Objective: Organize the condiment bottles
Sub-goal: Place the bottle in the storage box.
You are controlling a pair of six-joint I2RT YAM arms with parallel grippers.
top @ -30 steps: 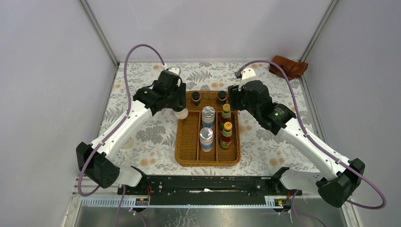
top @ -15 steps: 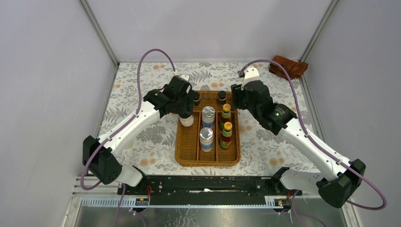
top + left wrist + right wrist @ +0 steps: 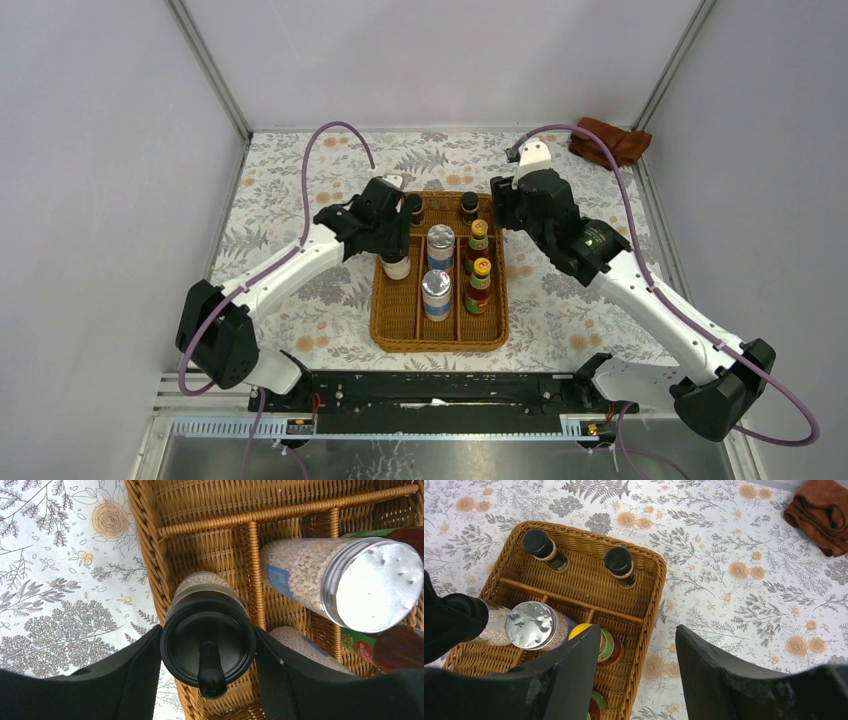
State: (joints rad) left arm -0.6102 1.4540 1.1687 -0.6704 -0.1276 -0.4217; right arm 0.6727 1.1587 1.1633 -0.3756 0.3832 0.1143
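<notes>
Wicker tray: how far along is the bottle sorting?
Done, in the wicker tray: two tiny black-capped bottles in the far compartment, two silver-lidded shakers in the middle lane, two red sauce bottles in the right lane.
In hand: the left gripper clamps a black-lidded jar over the left lane.
Left: release it. No second jar shows in any view.
The right gripper is open and empty.
</notes>
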